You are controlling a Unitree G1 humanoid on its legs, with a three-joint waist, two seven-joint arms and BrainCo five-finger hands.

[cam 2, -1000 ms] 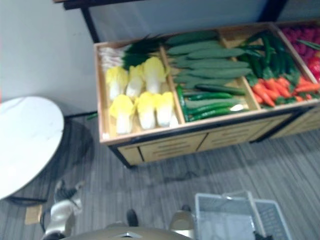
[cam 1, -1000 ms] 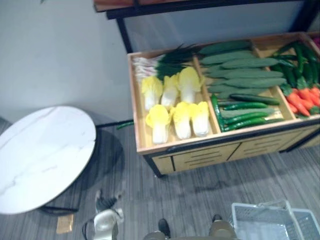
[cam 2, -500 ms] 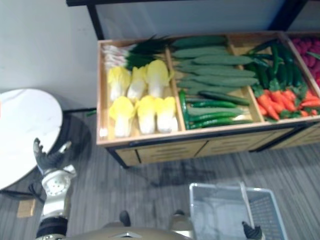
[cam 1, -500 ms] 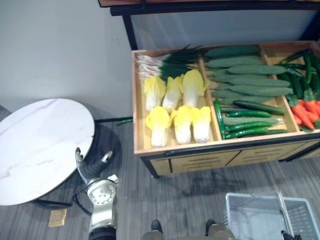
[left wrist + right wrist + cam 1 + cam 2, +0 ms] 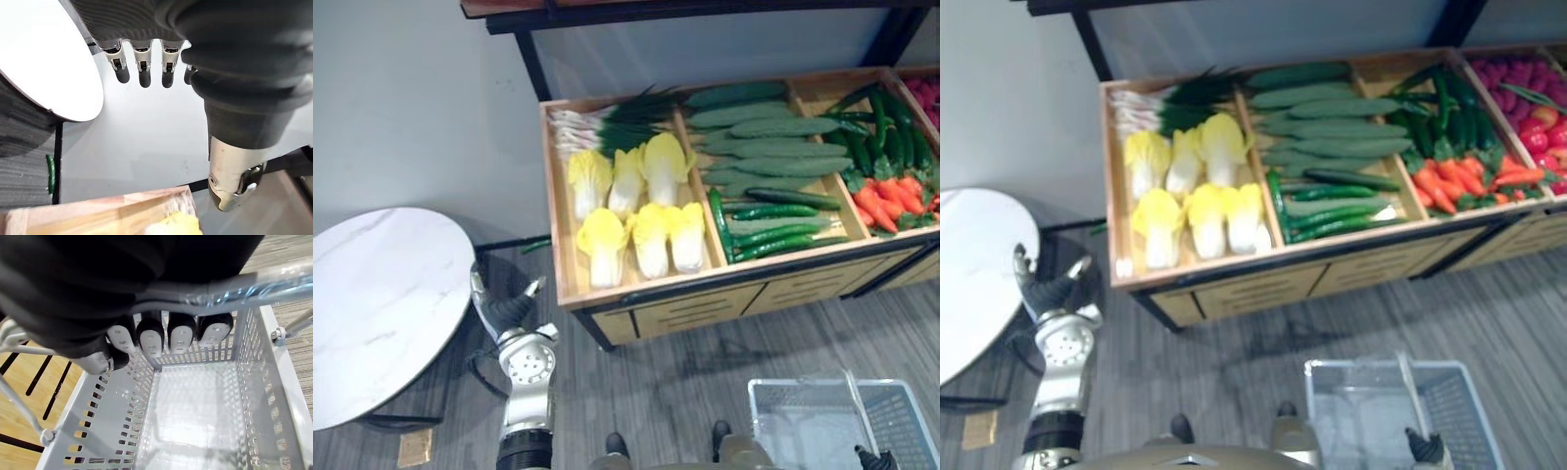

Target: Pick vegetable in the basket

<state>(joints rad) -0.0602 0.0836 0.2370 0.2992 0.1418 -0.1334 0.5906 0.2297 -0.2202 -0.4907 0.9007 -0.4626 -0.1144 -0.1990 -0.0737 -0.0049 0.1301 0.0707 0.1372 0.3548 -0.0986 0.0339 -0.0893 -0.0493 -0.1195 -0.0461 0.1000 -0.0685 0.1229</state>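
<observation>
A wooden stand point(image 5: 636, 294) holds yellow-white cabbages point(image 5: 636, 211), green onions point(image 5: 607, 122), cucumbers point(image 5: 769, 147), green peppers point(image 5: 891, 132) and carrots point(image 5: 886, 201) in compartments. My left hand point(image 5: 504, 311) is open and raised over the floor, just left of the stand's near left corner, touching nothing. Its straight fingers point(image 5: 142, 63) point past the stand's corner point(image 5: 98, 210) and a cabbage point(image 5: 176, 225). My right hand point(image 5: 149, 340) is shut on the handle point(image 5: 254, 284) of an empty pale plastic basket point(image 5: 1317, 411) low at the right.
A round white marble table point(image 5: 382, 304) stands to the left of my left hand. Red vegetables point(image 5: 1528, 93) fill the stand's far right compartment. A dark shelf frame point(image 5: 705, 12) runs above the stand. Grey striped floor lies between stand and basket.
My left hand has risen from low by the floor and moved right, towards the stand's left corner. The view has shifted. The basket stays in my right hand.
</observation>
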